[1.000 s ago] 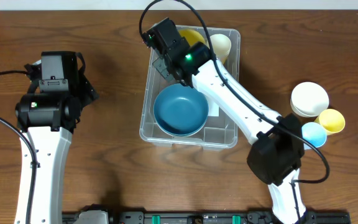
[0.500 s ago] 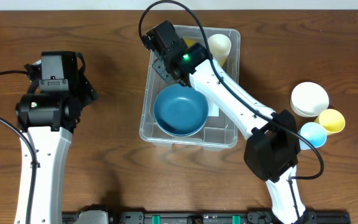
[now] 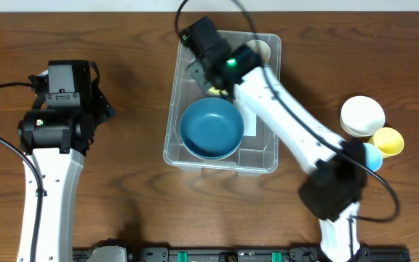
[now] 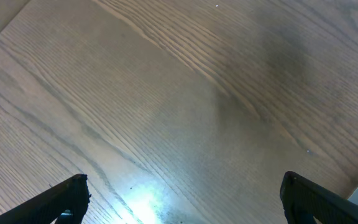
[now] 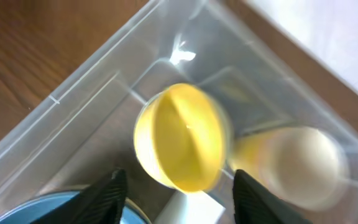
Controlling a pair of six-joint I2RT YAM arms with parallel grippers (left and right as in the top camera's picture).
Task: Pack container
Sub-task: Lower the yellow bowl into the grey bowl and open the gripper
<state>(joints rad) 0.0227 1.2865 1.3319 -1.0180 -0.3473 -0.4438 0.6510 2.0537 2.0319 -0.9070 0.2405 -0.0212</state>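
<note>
While the right end effector (image 5: 178, 190) stands open with nothing held, a tilted yellow bowl (image 5: 179, 146) lies just ahead of its fingertips inside the clear container (image 5: 73, 118), with a cream cup (image 5: 297, 162) beside the bowl. The left end effector (image 4: 182, 196) gapes wide above the table (image 4: 166, 93).

Clear glossy plastic container (image 3: 260, 154) on matt wood-grain table (image 3: 129, 189).

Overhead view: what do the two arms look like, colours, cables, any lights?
The left arm and right arm have white link shells and black joint housings, with thin black cables looping alongside. A green light glows near the right wrist. The fingers are black.
</note>
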